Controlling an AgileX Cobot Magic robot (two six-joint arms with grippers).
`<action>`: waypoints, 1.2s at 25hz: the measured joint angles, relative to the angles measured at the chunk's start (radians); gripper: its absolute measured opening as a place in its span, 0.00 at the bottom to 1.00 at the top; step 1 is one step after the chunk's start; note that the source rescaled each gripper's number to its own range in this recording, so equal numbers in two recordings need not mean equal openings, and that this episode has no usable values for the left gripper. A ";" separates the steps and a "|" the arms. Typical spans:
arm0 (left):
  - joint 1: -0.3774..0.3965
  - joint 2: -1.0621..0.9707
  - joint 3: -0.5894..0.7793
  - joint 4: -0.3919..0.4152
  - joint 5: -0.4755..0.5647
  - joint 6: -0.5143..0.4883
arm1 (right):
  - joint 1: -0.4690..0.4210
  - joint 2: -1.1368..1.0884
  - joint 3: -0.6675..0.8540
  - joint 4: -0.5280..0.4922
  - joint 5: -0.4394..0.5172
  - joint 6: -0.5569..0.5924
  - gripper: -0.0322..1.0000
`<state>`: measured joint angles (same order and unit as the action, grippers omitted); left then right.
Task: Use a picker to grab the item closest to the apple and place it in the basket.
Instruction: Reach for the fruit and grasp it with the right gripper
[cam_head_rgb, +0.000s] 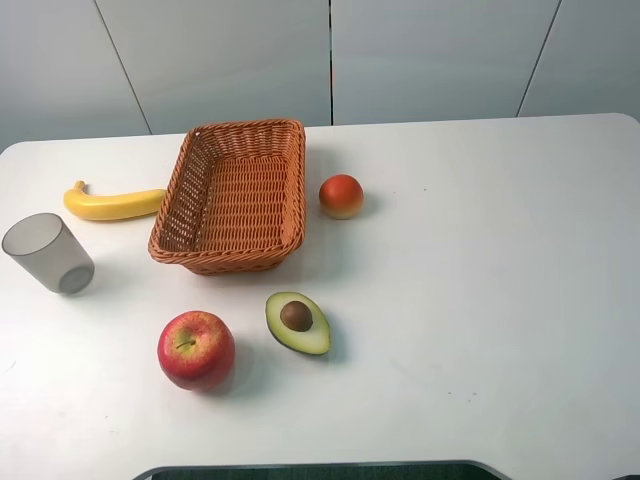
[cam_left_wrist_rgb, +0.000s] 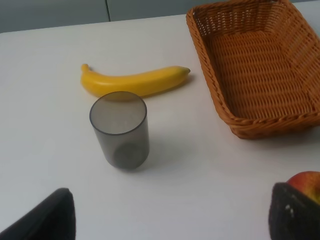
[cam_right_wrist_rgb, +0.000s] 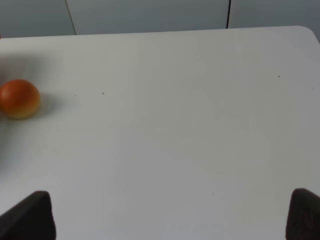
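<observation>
A red apple rests near the table's front left. Right beside it lies a halved avocado with its brown pit up, the nearest item to the apple. The woven basket stands empty behind them. Neither arm shows in the exterior high view. In the left wrist view my left gripper is open, its dark fingertips at the frame's lower corners, with the apple peeking beside one. My right gripper is open too, over bare table, with nothing between its fingers.
A yellow banana lies left of the basket, and a grey translucent cup stands in front of it. An orange-red round fruit sits right of the basket. The table's front edge is close to the apple.
</observation>
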<state>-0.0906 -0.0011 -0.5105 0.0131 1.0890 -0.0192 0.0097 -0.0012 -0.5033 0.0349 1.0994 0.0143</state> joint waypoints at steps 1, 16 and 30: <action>0.000 0.000 0.000 0.000 0.000 0.000 | 0.000 0.000 0.000 0.000 0.000 0.000 1.00; 0.000 0.000 0.000 0.000 0.000 0.000 | 0.000 0.000 0.000 0.000 0.000 0.000 1.00; 0.000 0.000 0.000 0.000 0.000 -0.002 | 0.000 0.000 0.000 0.000 0.000 -0.001 1.00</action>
<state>-0.0906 -0.0011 -0.5105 0.0131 1.0890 -0.0211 0.0097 -0.0012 -0.5033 0.0349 1.0994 0.0128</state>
